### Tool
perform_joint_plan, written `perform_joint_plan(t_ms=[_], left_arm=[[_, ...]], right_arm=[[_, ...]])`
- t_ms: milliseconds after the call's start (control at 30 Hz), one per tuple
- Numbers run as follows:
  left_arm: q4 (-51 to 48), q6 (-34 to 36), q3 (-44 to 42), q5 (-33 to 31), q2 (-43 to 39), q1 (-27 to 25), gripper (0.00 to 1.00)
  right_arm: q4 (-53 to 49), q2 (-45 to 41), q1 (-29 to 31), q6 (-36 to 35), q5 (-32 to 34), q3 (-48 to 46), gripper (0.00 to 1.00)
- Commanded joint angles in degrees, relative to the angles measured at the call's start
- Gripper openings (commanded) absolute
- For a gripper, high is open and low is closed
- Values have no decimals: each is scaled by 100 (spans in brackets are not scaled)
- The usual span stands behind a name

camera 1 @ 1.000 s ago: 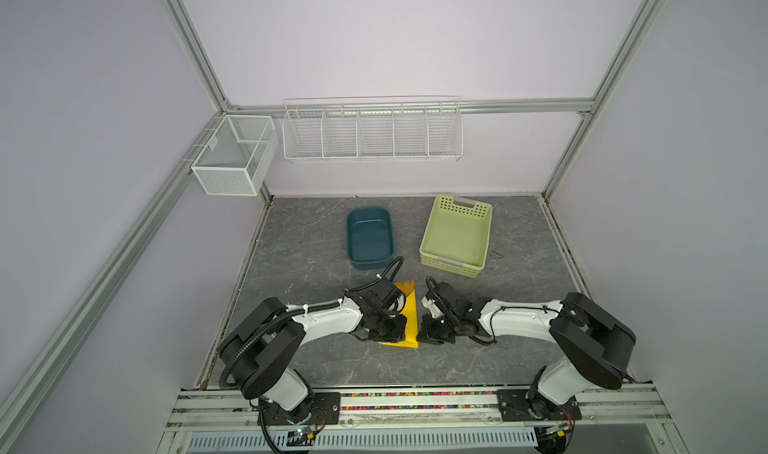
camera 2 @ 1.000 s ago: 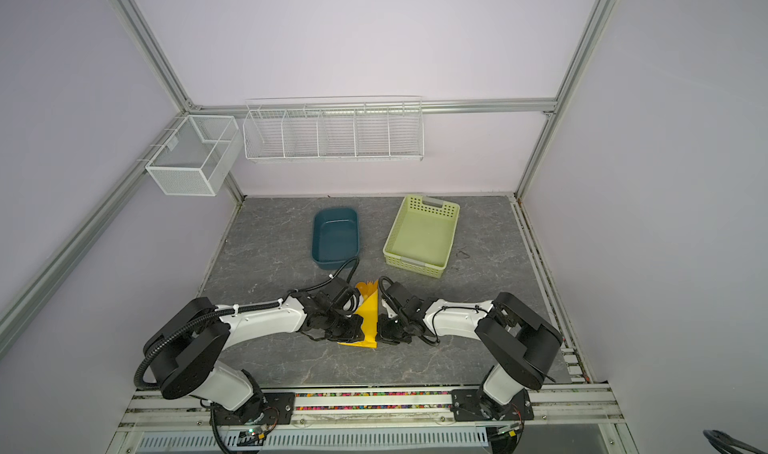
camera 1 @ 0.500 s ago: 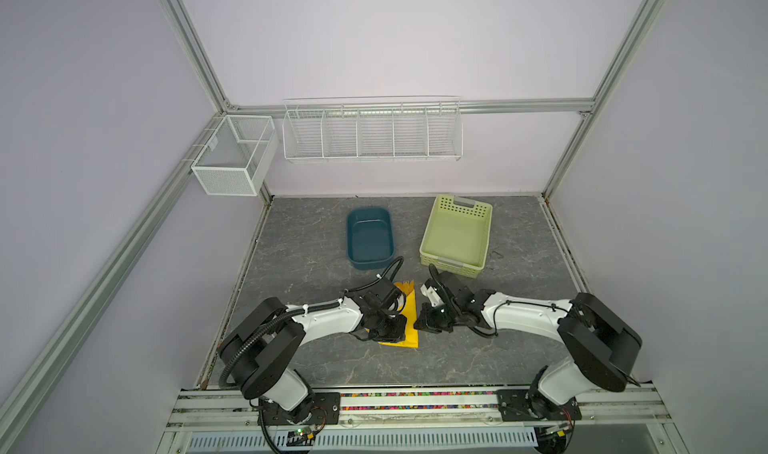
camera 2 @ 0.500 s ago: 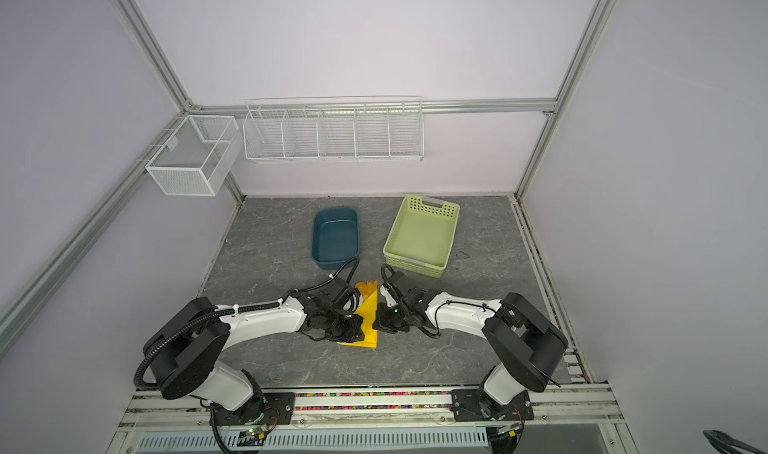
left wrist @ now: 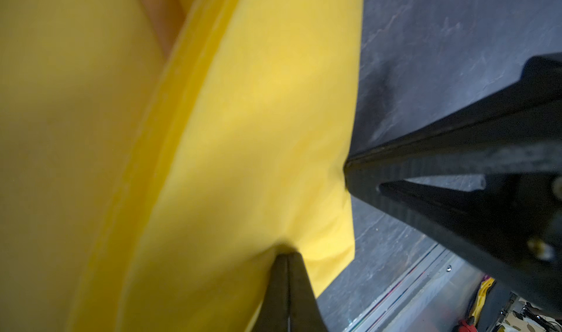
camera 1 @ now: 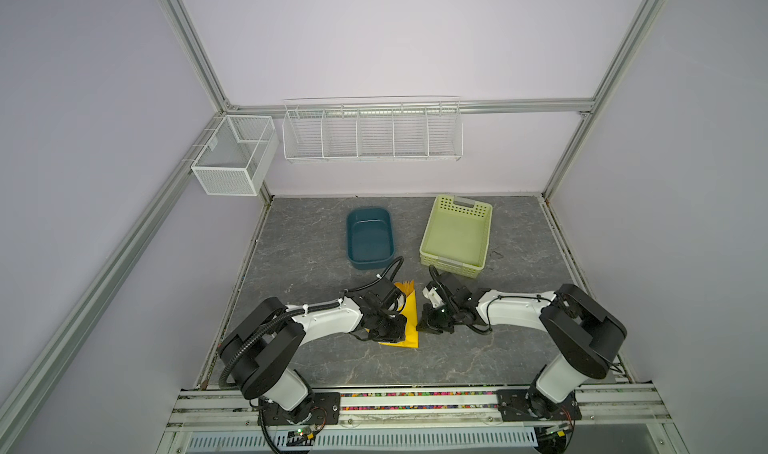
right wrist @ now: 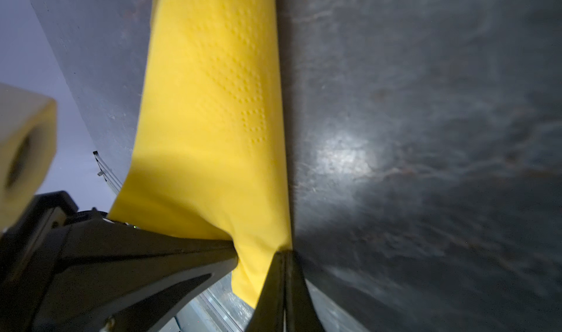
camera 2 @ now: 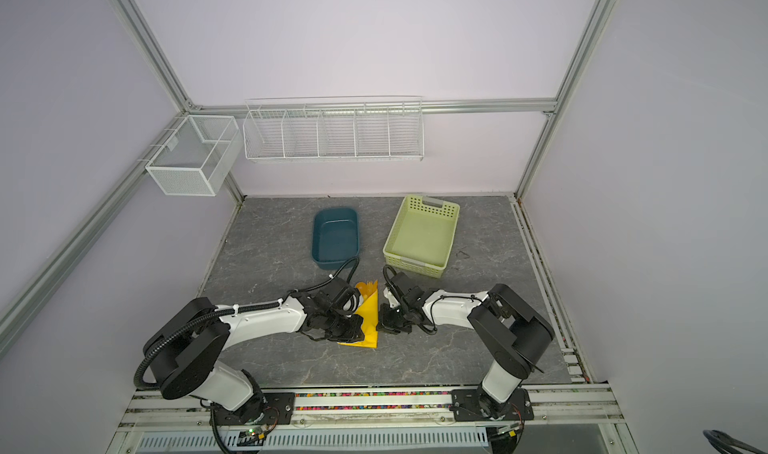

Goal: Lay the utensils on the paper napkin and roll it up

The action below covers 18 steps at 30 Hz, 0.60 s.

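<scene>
the folded napkin (camera 1: 411, 321), utensils (camera 1: 406, 286) poking out its far end, lies lengthwise away from me between my closed left gripper (left wrist: 284, 265) and closed right gripper (right wrist: 282, 262), both tips touching it.

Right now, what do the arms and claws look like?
Both arms: white links, black joint housings. The left arm carries a corrugated black conduit; the right arm a thin black cable. Black, tapered to points: left claw, right claw.

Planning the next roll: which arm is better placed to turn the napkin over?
Probably right: the right pincer, shut, touches the napkin edge at the table; the left pincer presses on top, pinning it.
</scene>
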Motion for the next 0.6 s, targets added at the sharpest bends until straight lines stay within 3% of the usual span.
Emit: perform_joint_plan(t_ms=[0, 200, 567], left_arm=[[-108, 39, -162, -361, 129, -16, 0], [-114, 28, -170, -367, 121, -16, 0], [-125, 39, -173, -364, 117, -16, 0]], right_arm=[[-375, -178, -42, -127, 154, -12, 7], [-135, -358, -38, -124, -15, 133, 7], [10, 232, -90, -119, -81, 340, 7]])
